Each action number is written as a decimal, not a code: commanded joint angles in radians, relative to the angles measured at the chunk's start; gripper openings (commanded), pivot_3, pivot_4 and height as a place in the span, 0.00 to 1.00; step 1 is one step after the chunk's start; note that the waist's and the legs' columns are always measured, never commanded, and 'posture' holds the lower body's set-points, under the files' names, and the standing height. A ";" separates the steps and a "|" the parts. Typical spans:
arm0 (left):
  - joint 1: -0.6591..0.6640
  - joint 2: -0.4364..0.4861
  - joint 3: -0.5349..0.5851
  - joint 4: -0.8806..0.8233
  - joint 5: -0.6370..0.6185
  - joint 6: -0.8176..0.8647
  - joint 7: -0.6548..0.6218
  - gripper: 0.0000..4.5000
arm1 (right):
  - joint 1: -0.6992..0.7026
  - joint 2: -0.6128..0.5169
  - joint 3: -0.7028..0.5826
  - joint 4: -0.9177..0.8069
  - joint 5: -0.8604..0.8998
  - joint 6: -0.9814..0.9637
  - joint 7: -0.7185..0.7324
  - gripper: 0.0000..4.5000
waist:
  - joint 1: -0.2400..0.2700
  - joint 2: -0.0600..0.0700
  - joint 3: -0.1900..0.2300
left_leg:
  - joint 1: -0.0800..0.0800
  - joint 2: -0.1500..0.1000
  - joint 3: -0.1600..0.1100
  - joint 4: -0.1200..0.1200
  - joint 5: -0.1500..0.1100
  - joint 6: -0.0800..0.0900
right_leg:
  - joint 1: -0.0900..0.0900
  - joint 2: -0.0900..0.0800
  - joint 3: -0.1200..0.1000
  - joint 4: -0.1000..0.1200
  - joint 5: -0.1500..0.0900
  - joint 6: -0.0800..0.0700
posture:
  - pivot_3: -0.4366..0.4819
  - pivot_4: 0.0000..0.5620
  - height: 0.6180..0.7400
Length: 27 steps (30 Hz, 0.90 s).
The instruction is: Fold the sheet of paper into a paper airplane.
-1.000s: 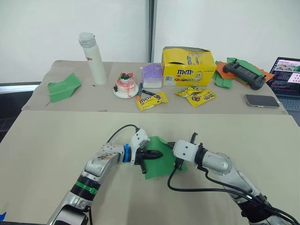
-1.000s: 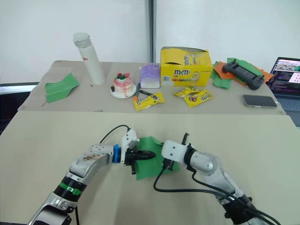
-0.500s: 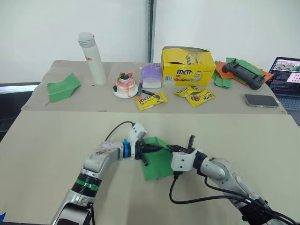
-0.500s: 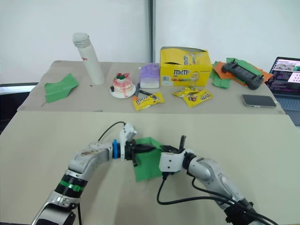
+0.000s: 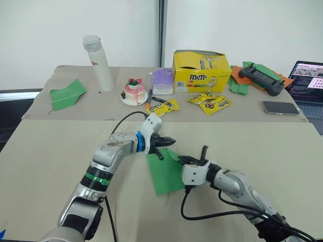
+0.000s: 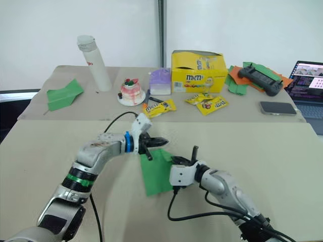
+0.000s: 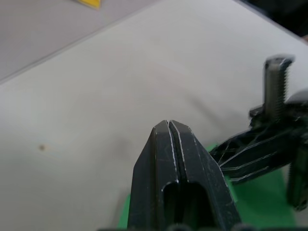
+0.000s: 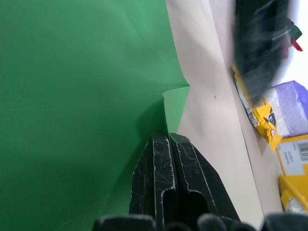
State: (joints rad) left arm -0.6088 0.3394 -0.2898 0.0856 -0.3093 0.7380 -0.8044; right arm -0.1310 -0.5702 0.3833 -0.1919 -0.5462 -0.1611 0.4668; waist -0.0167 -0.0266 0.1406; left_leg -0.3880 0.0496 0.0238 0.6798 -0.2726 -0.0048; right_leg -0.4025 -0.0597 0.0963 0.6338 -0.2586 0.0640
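A sheet of paper (image 5: 164, 172), bright green and partly folded, lies on the near beige surface (image 5: 252, 146) between the robot's two arms. The left tool (image 5: 166, 141) hovers at the sheet's far corner, its black fingers pressed together with nothing between them, as the left wrist view confirms: there the two fingers (image 7: 178, 163) meet along one seam above bare surface, a strip of green at their base. That same view catches the right tool (image 7: 250, 153) close by, over the green paper.

The right tool (image 5: 182, 159) reaches in from the other side, at the sheet's right edge. From the head views its fingers look closed low against the paper. The right wrist view shows more: the fingers (image 8: 173, 168) are shut tight, tips resting at a small raised flap on the edge of the sheet (image 8: 82, 96), with a crease running away from them. Whether any paper is pinched between them cannot be told.

On the far surface, the head views take in a second green paper plane (image 5: 67, 94) at the left, a tall white bottle (image 5: 100, 62), a small cake on a plate (image 5: 135, 93), a purple pack (image 5: 163, 81), a yellow M&M's box (image 5: 200, 71) with yellow candy packets (image 5: 210, 103) before it, a heap of green and orange paper (image 5: 239, 81) under a black controller (image 5: 259, 79), a phone (image 5: 281, 107) and a laptop (image 5: 309, 80) at the right edge.
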 commanded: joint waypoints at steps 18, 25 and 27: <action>0.027 -0.039 -0.061 0.083 0.083 -0.065 -0.037 0.00 | 0.012 -0.005 -0.003 -0.002 -0.045 -0.025 0.012 0.00 | 0.002 0.000 0.000 | 0.000 0.000 0.000 0.000 0.000 0.000 | 0.000 0.000 0.000 0.000 0.000 0.000 | 0.48 0.27 1.00; 0.033 -0.047 -0.070 0.070 0.074 -0.051 -0.058 0.00 | 0.002 -0.021 0.003 0.008 -0.049 -0.033 0.034 0.00 | 0.004 0.000 0.000 | 0.001 0.000 0.000 0.000 0.000 0.000 | 0.001 0.000 0.000 0.000 0.000 0.000 | 0.48 0.27 1.00; 0.030 -0.048 -0.070 0.064 0.068 -0.043 -0.067 0.00 | 0.001 -0.019 0.004 0.008 -0.048 -0.034 0.037 0.00 | 0.005 0.000 -0.001 | 0.001 0.000 0.000 0.000 0.000 0.000 | 0.001 0.000 0.000 0.000 0.000 0.000 | 0.48 0.27 1.00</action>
State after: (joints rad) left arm -0.5910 0.2974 -0.3386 0.1654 -0.2365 0.6757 -0.8525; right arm -0.1348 -0.5787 0.3789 -0.1938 -0.5771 -0.1848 0.4940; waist -0.0117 -0.0271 0.1401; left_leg -0.3872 0.0494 0.0238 0.6801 -0.2725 -0.0050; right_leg -0.4009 -0.0598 0.0963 0.6336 -0.2586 0.0641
